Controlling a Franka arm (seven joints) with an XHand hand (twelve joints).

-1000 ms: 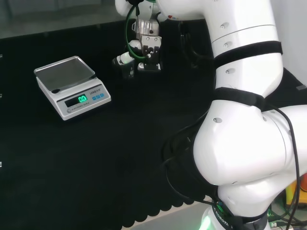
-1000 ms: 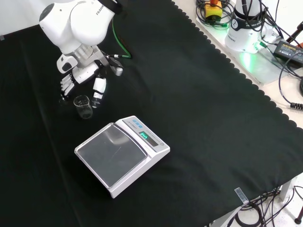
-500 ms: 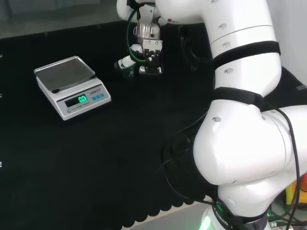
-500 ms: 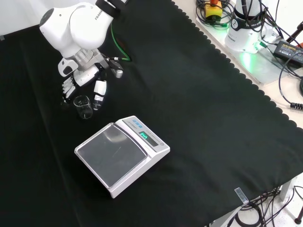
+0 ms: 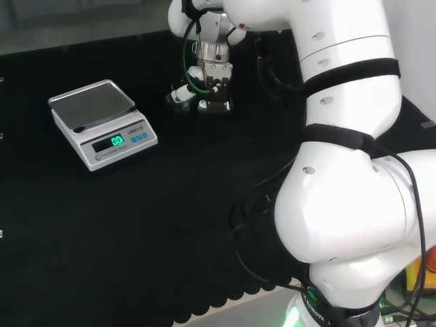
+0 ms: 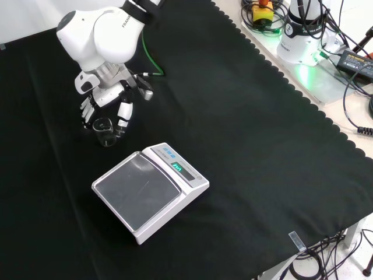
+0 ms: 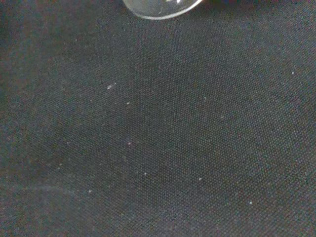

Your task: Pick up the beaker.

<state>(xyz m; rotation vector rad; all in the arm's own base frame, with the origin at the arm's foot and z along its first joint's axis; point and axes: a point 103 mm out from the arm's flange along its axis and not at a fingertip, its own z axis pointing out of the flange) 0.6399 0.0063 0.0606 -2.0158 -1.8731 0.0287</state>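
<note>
— Where's the beaker [image 6: 104, 131]?

— Front view: upright on the cloth [image 6: 245, 146], at eleven o'clock from the scale [image 6: 148, 189] (well apart).

— And my hand [image 6: 108, 105]?

— Behind it, fingers [image 6: 123, 113] relaxed either side, unclenched; I judge that's to straddle it before closing.

the beaker [image 7: 158, 7] is cut off by the wrist view's edge, only its blurred rim showing.

Clear glass beaker [image 6: 104, 131], matt woven black cloth [image 6: 245, 128]
</note>
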